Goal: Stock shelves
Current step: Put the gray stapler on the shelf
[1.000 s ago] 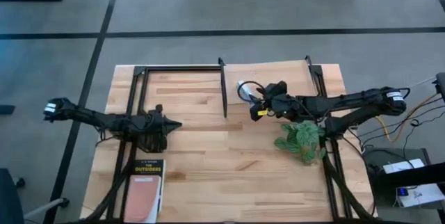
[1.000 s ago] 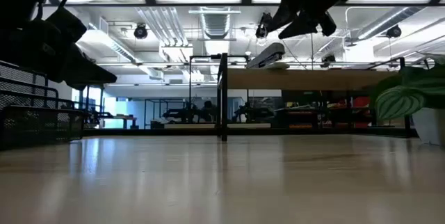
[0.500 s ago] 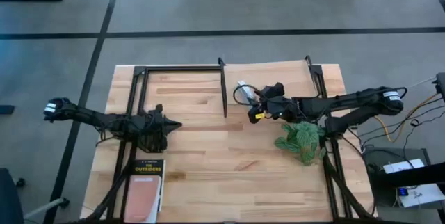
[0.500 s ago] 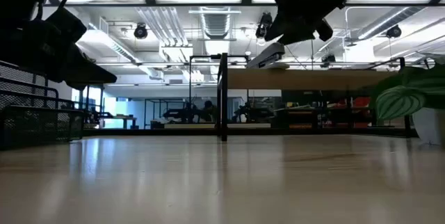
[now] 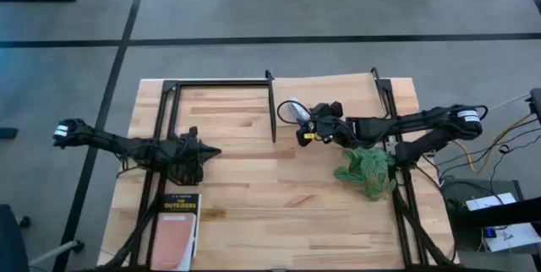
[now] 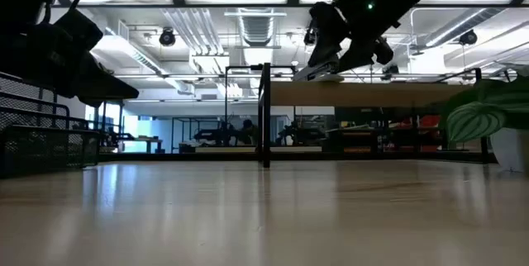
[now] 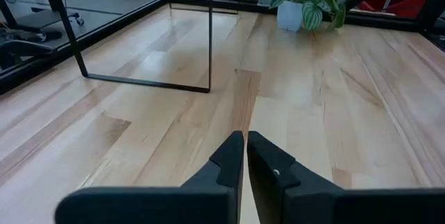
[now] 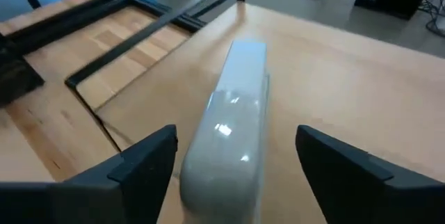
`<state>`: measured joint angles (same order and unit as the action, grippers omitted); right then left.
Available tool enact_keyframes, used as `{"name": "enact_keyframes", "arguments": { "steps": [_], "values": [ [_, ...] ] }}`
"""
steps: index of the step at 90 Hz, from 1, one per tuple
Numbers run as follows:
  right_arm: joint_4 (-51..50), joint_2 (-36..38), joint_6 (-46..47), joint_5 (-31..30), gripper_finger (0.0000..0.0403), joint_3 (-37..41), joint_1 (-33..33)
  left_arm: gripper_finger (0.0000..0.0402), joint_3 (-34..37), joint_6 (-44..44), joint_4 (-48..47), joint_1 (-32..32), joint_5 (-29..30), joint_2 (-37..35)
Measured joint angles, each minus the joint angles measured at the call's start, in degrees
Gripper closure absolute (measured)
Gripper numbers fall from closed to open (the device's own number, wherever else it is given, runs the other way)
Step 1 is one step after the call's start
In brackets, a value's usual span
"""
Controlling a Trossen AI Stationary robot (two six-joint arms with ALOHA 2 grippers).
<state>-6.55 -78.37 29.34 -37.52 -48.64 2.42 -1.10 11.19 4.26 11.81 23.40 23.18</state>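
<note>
The shelves are one small riser (image 5: 342,95), a light wood board on thin black legs at the table's far middle; the low view shows its edge (image 6: 380,92). A pale grey oblong thing (image 8: 233,106) lies on the board's left part, tilted in the low view (image 6: 318,66). My right gripper (image 8: 236,139) hangs open over it, one finger on either side with a gap to each. At the table's left, my left gripper (image 7: 245,142) is shut and holds nothing; the high view shows it (image 5: 211,151) above bare wood.
A potted plant (image 5: 365,171) stands near the right arm, in front of the riser. A book (image 5: 176,225) sits at the near left, and a black wire rack (image 6: 41,146) shows at the left. Bare tabletop (image 5: 270,196) lies between the arms.
My right gripper has moved toward the table's left edge and lower, coming over the pale grey thing on the riser. The pale grey thing has stayed on the board.
</note>
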Motion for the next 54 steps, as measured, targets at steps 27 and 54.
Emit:
{"name": "enact_keyframes", "arguments": {
  "steps": [27,54],
  "values": [
    [2.83,-2.14,-5.89,-1.51,0.0119,0.0,0.44,0.0397,-0.01,0.01,0.01,0.0,0.0,0.0],
    [5.97,-2.2,-5.33,-1.56,0.0169,0.0,2.28,0.0397,0.0,-0.01,0.01,-0.02,0.0,0.0]
  ]
}}
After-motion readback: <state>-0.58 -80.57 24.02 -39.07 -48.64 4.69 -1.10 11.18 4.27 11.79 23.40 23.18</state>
